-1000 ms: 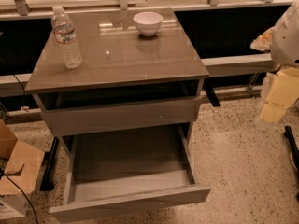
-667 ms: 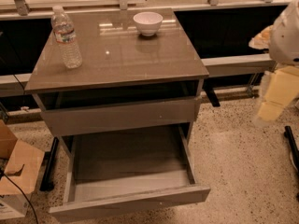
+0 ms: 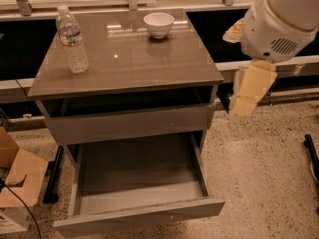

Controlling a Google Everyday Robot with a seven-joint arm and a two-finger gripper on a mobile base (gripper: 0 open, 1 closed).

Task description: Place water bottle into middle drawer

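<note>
The water bottle (image 3: 73, 41) stands upright at the front left of the cabinet top (image 3: 139, 63); it is clear, with a white cap and a pale label. The middle drawer (image 3: 142, 216) is pulled out wide below, and its pale grey floor is bare. My gripper (image 3: 243, 107) hangs to the right of the cabinet, well above the height of the closed drawer front, pale yellow fingers pointing down. It is far from the bottle and holds nothing I can see.
A white bowl (image 3: 158, 24) sits at the back right of the cabinet top. A closed flat drawer front (image 3: 129, 124) lies above the open drawer. A cardboard box (image 3: 17, 183) stands on the floor at left. A dark object (image 3: 312, 156) lies at the right edge.
My arm and gripper have moved left, closer to the cabinet's right side. The bottle, bowl and drawer have not moved.
</note>
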